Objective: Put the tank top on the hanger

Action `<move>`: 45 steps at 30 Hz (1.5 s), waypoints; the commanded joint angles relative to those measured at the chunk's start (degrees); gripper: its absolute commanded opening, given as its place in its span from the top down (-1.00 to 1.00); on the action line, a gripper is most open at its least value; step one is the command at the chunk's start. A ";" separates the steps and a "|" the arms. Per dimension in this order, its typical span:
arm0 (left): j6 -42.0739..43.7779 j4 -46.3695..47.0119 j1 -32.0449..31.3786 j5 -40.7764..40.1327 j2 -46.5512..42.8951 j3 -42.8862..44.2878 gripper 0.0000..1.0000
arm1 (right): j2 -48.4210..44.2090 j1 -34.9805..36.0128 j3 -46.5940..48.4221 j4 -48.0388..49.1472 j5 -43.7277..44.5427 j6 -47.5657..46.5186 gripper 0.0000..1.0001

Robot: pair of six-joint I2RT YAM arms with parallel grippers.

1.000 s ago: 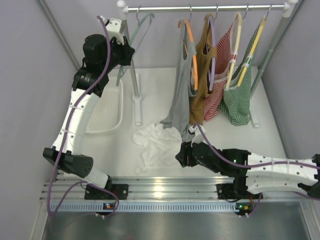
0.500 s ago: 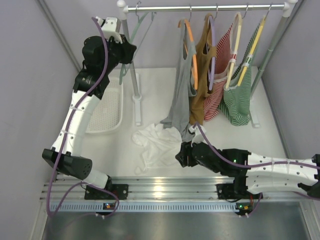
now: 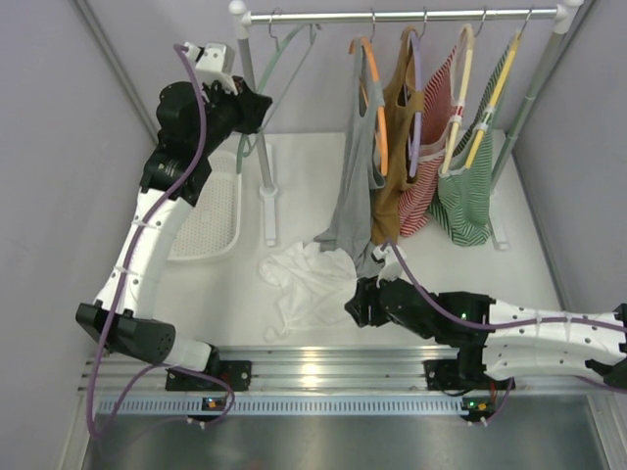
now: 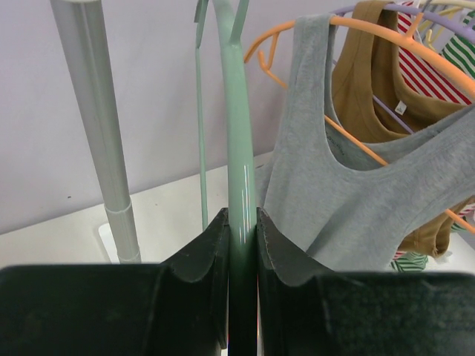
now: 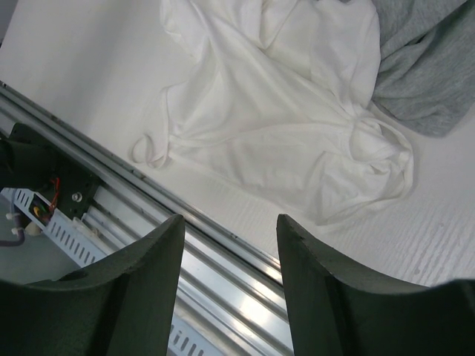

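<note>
Left wrist view: left gripper [image 4: 241,219] clamps thin sage-green hanger [image 4: 239,133] under metal rail [image 3: 402,16]; right wrist view: right gripper [image 5: 230,226], half open, hovers over crumpled white tank top [image 5: 274,111] below that rail.

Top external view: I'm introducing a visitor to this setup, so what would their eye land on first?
Probably the row of colourful tops hanging from the rail at the back right. Next, the left gripper high at the rail's left end, shut on the pale green hanger, and the white tank top crumpled on the table before the open right gripper.
</note>
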 commanded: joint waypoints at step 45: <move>-1.43 -21.00 -0.81 22.14 -41.12 -40.37 1.00 | 2.60 -26.32 -14.65 6.39 -12.37 4.75 0.30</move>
